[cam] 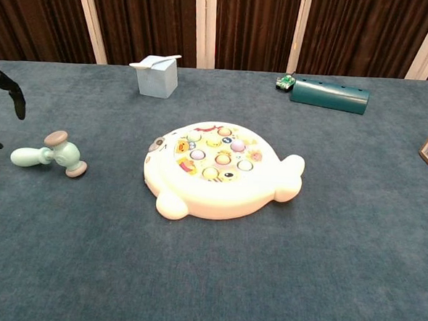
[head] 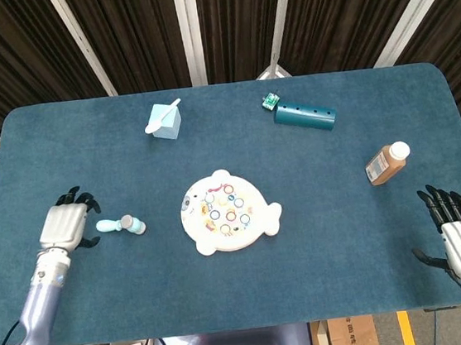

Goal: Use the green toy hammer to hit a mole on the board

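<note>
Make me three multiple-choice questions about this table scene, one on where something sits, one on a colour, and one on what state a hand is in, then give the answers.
1. Where does the toy hammer lie relative to the mole board?
A. On the robot's left of it
B. On top of it
C. Behind it by the curtain

2. What colour is the cloth on the table?
A. Red
B. Dark blue
C. White

3. What is the left hand doing?
A. Holding the hammer
B. Pressing on the board
C. Holding nothing, beside the hammer's handle

Answers: A, both views show the hammer on the cloth to the board's left. B, the cloth is dark blue throughout. C, the head view shows a gap between the hand and the handle.
</note>
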Robot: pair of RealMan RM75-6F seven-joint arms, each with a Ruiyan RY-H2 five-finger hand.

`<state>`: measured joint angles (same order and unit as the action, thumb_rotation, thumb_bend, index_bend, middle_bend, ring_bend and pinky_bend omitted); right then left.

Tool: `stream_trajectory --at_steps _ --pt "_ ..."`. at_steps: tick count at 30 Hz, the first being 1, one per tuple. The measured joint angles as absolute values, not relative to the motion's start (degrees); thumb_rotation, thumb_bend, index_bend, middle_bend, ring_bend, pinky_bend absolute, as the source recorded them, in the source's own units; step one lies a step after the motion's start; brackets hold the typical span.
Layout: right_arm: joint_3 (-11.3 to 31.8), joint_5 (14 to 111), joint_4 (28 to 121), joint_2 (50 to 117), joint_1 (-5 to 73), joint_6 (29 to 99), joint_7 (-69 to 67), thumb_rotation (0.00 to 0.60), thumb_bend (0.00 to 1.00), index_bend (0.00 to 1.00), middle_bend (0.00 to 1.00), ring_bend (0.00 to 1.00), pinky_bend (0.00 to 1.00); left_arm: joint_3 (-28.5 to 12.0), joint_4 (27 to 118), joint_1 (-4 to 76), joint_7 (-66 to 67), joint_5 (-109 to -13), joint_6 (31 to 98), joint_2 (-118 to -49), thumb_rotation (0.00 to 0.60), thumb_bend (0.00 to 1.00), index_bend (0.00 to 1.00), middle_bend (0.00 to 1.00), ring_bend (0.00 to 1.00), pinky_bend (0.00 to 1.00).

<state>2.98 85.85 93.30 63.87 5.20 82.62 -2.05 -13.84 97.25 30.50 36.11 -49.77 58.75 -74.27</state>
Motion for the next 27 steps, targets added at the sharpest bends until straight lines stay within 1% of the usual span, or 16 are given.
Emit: stream_trajectory --at_steps 3,11,17,27 --pt "3.0 85.7 93.3 63.8 5.2 82.5 -2.4 0.600 0.19 0.00 0.00 0.00 0.00 -14.1 96.0 32.9 38.0 -46.7 57.9 -76.1 0.600 0.37 0.44 0.22 0.06 0.15" --pt "3.1 85.5 93.4 63.7 5.3 82.4 -3.0 0.600 0.19 0.00 0.00 0.00 0.00 -12.9 93.1 36.9 40.6 -41.4 56.8 -79.8 0.600 0.39 0.46 0.23 0.06 0.15" --pt "3.2 85.4 93.5 63.7 5.3 82.2 -3.1 0.600 0.19 0.00 0.00 0.00 0.00 -11.8 92.2 38.4 41.0 -40.1 56.9 -80.8 0.600 0.43 0.49 0.23 0.06 0.15" --pt "3.2 85.3 93.6 63.7 5.3 82.2 -3.2 0.600 0.19 0.00 0.00 0.00 0.00 -10.7 91.9 39.7 40.5 -39.6 57.1 -81.6 0.600 0.46 0.50 0.24 0.06 0.15"
